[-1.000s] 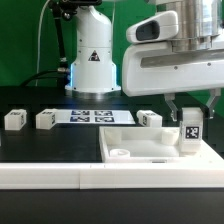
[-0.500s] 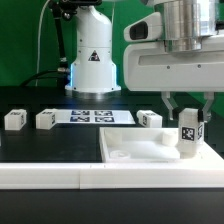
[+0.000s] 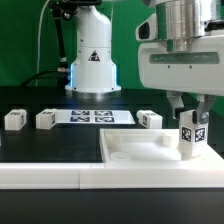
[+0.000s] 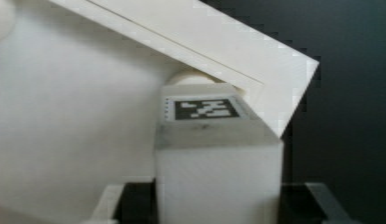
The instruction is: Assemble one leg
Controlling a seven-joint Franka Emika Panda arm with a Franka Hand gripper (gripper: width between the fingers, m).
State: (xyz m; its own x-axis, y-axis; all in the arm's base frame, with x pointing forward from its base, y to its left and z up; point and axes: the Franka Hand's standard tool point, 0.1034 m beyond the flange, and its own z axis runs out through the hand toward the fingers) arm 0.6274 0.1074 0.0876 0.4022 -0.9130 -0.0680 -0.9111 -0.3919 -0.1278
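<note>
Exterior view: the gripper (image 3: 191, 117) is pinching the leg (image 3: 191, 137) upright at the tray's right corner, maybe for fitting into the tray (image 3: 135, 153)

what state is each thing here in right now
gripper: shut on the leg
leg: upright, held over the tray corner on the exterior view's right; contact unclear
tray: lying flat, rim up
loose legs: resting on the table, not gripped
marker board: flat on the table
</note>
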